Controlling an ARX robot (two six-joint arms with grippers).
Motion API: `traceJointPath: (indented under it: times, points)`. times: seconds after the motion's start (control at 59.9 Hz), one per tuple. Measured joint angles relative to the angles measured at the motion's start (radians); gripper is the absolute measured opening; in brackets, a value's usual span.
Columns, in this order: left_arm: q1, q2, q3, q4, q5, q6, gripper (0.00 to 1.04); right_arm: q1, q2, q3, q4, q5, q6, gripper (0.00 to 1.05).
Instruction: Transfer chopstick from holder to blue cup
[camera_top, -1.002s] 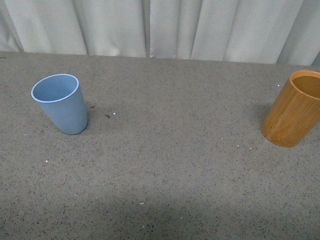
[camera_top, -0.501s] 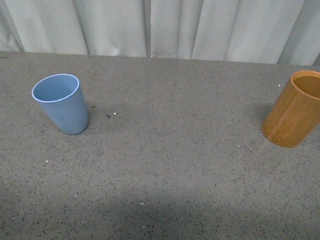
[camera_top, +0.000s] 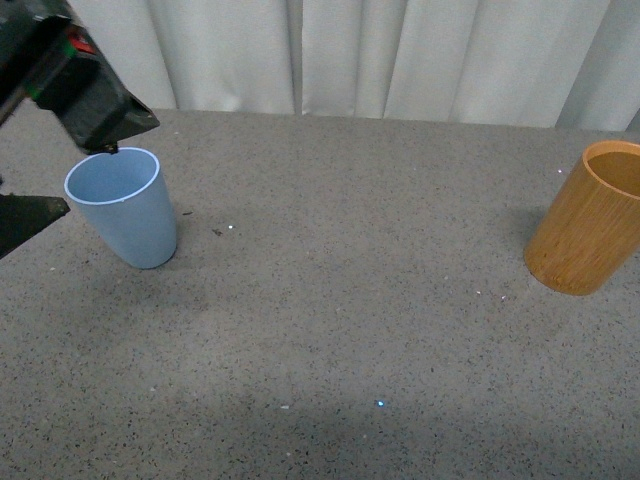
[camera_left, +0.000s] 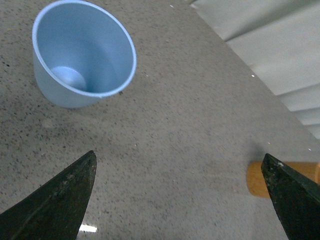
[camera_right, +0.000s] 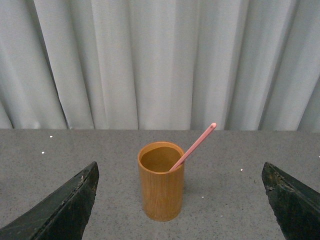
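Note:
The blue cup (camera_top: 122, 208) stands upright at the left of the grey table, and the left wrist view looks down into its bare inside (camera_left: 85, 50). My left gripper (camera_top: 100, 165) hovers open at the cup's rim, its dark fingers spread wide (camera_left: 178, 155) with nothing between them. The holder (camera_top: 588, 222) stands at the far right, partly behind one finger in the left wrist view (camera_left: 260, 179). In the right wrist view one pink chopstick (camera_right: 195, 146) leans out of the holder (camera_right: 161, 190). My right gripper (camera_right: 180, 165) is open, short of the holder and facing it.
White curtains (camera_top: 350, 55) hang along the table's far edge. Speckled grey tabletop (camera_top: 350, 300) stretches between the cup and the holder. The right arm does not show in the front view.
My left arm has come into the front view at the upper left, over the blue cup. The cup and the holder stay put.

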Motion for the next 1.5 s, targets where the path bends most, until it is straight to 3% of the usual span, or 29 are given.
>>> traceJointPath:
  times: [0.568,1.503]
  points:
    - [0.09,0.319,0.256,-0.149,-0.21,-0.001,0.98,0.0,0.0,0.0,0.0,0.0,0.0,0.95]
    - [0.145,0.448,0.321,-0.205,-0.274,-0.027,0.98,0.0,0.0,0.0,0.0,0.0,0.0,0.95]
